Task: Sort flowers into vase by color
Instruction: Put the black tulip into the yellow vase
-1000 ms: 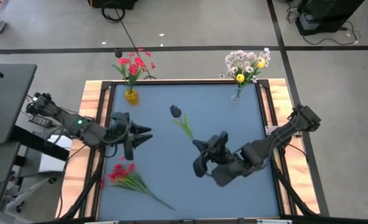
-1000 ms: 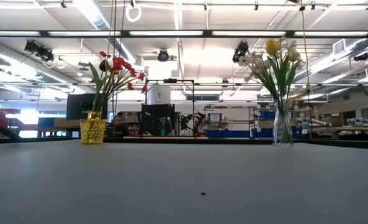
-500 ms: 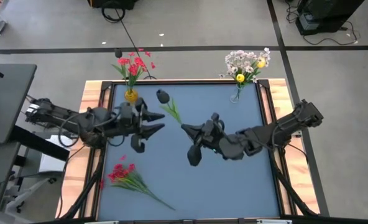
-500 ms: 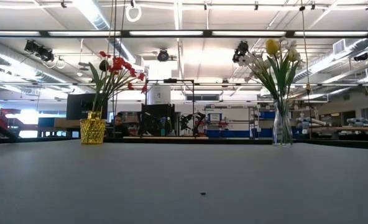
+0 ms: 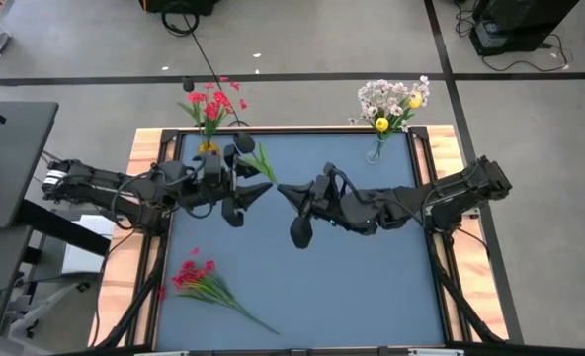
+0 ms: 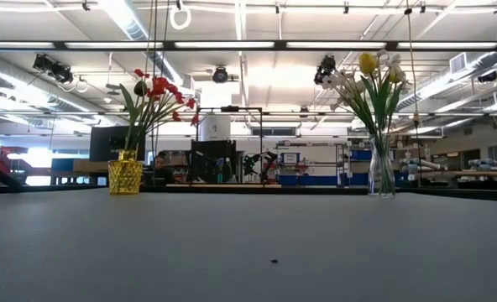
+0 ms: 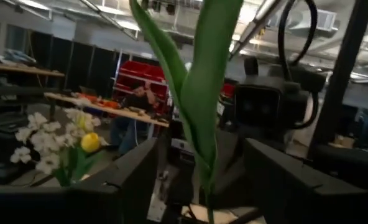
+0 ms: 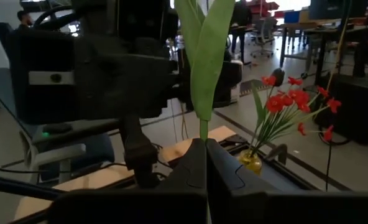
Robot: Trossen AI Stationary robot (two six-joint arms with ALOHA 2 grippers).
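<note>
High view: right gripper (image 5: 279, 188) pinches dark-bloom stem (image 5: 261, 163); left gripper (image 5: 256, 188) spread.

Standing at the table's (image 5: 411, 297) far edge, two vases, one (image 5: 208, 151) left, one (image 5: 376, 151) right; lying near the front left corner, a loose spray (image 5: 208, 286); held mid-table between both grippers, a single stem (image 5: 257, 161).
</note>
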